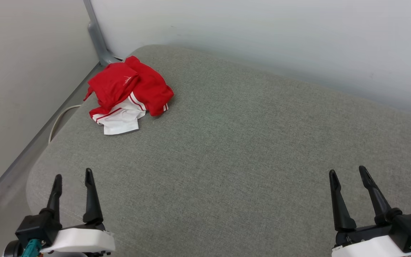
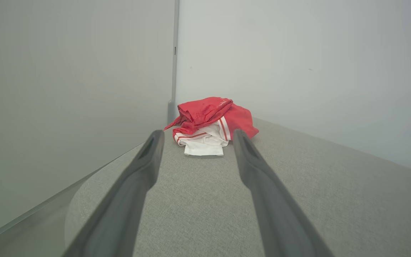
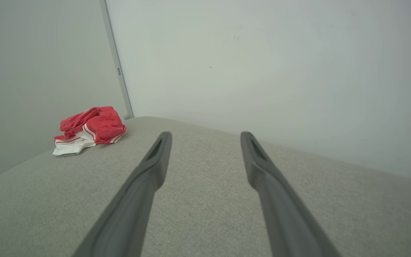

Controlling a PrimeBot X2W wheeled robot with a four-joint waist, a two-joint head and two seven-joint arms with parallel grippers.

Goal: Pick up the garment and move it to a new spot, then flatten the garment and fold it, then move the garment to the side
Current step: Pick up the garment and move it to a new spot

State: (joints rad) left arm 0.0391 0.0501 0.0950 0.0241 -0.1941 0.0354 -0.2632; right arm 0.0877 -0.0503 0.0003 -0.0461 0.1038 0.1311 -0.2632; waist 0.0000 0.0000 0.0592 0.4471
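The garment (image 1: 128, 94) lies crumpled in a heap at the far left corner of the grey cushioned surface (image 1: 234, 150), red cloth on top with a white sleeve and striped trim spilling toward me. It appears straight ahead between the fingers in the left wrist view (image 2: 211, 123) and far to the left in the right wrist view (image 3: 89, 128). My left gripper (image 1: 73, 176) hovers open over the near left edge, well short of the heap. My right gripper (image 1: 348, 173) stands open at the near right, holding nothing.
Pale walls meet in a corner behind the garment, with a grey metal post (image 1: 96, 34) rising there. A white cable (image 1: 61, 119) runs along the floor gap left of the surface. The rounded left edge of the surface (image 1: 34, 171) drops off near my left gripper.
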